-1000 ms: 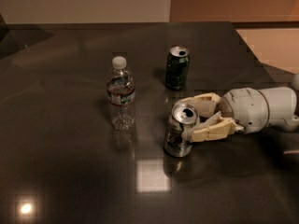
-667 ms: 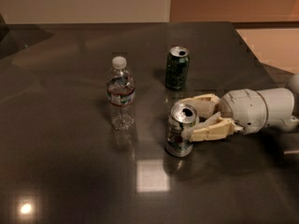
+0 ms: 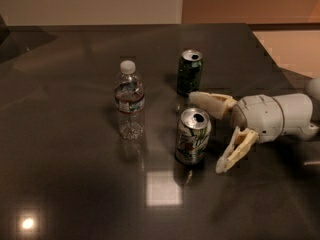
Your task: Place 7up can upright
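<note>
Gripper (image 3: 206,134), clamped on the 7up can (image 3: 192,139) a second ago, now with jaws spread wide (one finger reaching behind it); can upright mid-table, dark green can (image 3: 190,73) just behind, water bottle (image 3: 130,101) left; open table (image 3: 75,194) in front, right edge near.

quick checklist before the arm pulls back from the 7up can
1. 7up can upright on the table: ok.
2. Gripper open, just right of the can: ok.
3. Fingers free of the can: cannot tell; the upper finger lies right by its rim.
4. Dark green can out of the way: ok for a pull to the right, though it stands close behind the upper finger.
5. Water bottle apart, left of the can: ok.
</note>
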`<state>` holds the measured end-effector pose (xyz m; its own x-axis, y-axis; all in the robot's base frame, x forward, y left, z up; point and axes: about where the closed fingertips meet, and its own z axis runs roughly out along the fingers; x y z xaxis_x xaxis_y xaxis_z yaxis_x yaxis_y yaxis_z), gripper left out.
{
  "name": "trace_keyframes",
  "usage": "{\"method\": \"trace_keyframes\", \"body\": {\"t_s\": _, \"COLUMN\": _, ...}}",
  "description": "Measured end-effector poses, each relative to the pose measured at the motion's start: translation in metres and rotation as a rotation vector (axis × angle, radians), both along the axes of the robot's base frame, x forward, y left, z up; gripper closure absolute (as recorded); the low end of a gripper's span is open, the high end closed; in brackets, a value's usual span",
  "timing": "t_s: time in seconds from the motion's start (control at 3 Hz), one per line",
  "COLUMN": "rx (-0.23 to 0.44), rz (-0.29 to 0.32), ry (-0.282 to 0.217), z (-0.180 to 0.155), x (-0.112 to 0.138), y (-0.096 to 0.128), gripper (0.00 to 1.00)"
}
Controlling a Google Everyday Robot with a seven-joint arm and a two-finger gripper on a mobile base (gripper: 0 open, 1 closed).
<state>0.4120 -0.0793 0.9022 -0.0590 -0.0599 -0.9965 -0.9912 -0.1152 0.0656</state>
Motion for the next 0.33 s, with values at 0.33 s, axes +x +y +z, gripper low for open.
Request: {"method": "trace_keyframes", "body": {"t_s": 0.33, "rx": 0.000, "rz": 0.000, "ry": 0.000, "z": 0.0000, "x": 0.0000, "y": 0.0001, "gripper": 0.00}}
